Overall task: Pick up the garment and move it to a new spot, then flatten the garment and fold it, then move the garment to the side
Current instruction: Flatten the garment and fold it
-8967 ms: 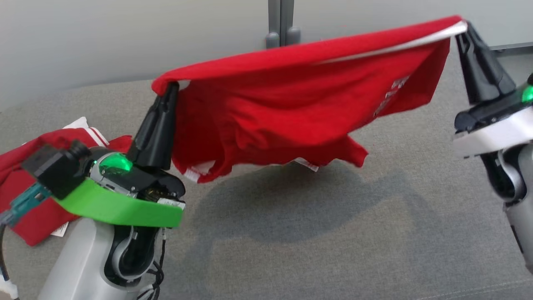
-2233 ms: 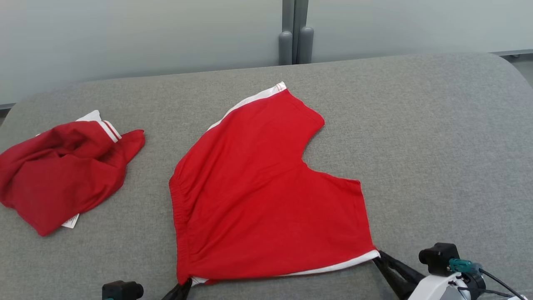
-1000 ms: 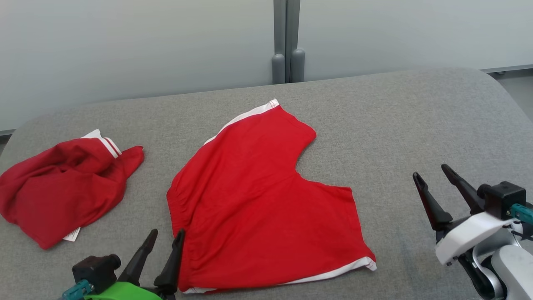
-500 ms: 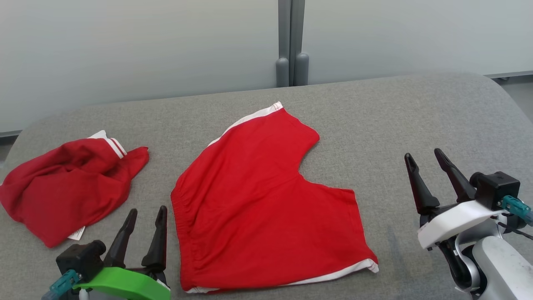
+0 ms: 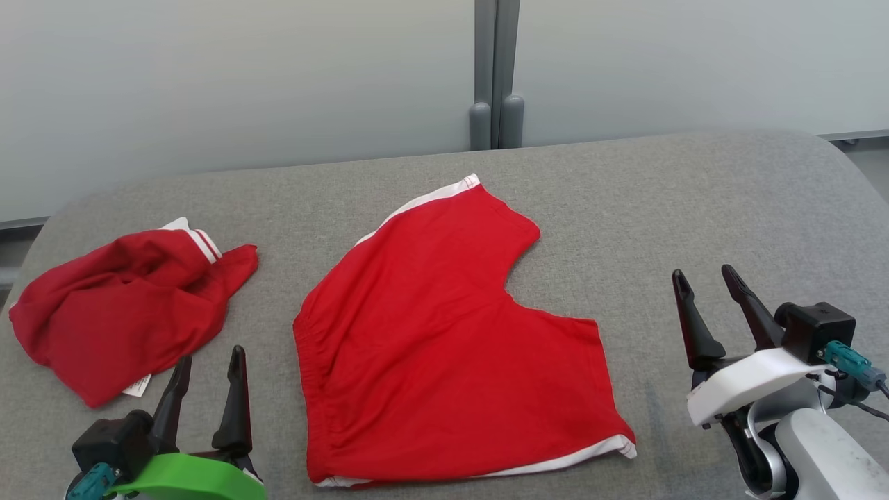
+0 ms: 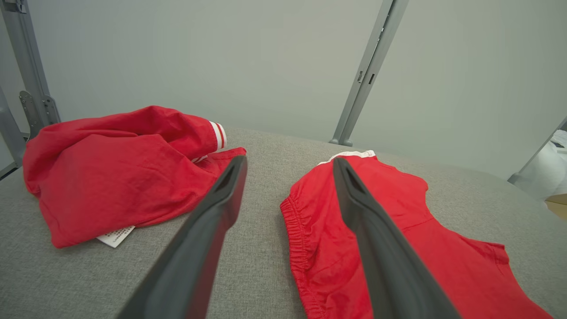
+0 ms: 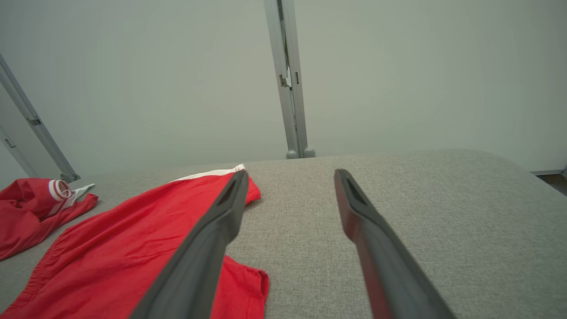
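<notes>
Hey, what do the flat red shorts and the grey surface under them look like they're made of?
The red shorts look like thin, matte cloth, probably cotton: limp, softly creased, with a gathered elastic waistband. The grey surface looks like coarse woven upholstery fabric, matte and speckled; its rounded edge hints at padding, but that's a guess.

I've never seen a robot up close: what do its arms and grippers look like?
Each gripper has two long, dark, tapering fingers. The left gripper sits on a bright green bracket, the right gripper on a white bracket above a pale grey forearm. Each carries a small black block with a teal plug; a dark cable trails from the right one.
</notes>
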Controlling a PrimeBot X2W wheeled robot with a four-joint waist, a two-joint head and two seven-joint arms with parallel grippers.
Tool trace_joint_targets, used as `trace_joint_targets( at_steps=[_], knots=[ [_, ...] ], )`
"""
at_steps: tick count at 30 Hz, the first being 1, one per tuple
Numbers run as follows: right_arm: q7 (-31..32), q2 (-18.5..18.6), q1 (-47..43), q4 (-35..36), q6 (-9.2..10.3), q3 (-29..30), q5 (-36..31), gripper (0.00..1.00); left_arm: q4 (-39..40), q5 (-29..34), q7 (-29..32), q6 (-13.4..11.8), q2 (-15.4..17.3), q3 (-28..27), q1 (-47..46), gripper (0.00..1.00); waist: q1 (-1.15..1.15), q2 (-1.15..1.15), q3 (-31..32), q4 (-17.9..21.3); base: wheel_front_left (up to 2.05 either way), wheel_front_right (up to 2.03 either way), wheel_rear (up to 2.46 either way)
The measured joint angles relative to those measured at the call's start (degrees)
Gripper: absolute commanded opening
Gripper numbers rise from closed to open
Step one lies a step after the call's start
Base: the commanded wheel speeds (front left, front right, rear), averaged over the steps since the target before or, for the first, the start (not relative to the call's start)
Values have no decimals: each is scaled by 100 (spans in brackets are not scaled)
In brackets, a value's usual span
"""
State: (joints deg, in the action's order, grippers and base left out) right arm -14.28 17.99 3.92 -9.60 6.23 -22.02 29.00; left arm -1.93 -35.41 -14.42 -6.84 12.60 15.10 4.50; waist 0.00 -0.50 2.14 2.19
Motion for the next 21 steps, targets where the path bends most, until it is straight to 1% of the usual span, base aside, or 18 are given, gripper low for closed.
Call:
trace_joint_targets(
  at_steps=[8, 15, 21],
  knots=[
    [-5, -81, -41, -90, 23, 22, -32, 100, 53, 403, 0, -1, -112, -52, 142, 100, 0, 0, -9, -5, 0, 0, 0],
    [-5, -165, -74, -142, 27, 31, -79, 100, 59, 526, 0, -1, -274, -91, 148, 100, 0, 0, -19, -10, 0, 0, 0],
    [-5, -179, -74, -169, 38, 33, -85, 100, 59, 590, 0, -2, -312, -194, 168, 100, 0, 0, -24, -14, 0, 0, 0]
  ],
)
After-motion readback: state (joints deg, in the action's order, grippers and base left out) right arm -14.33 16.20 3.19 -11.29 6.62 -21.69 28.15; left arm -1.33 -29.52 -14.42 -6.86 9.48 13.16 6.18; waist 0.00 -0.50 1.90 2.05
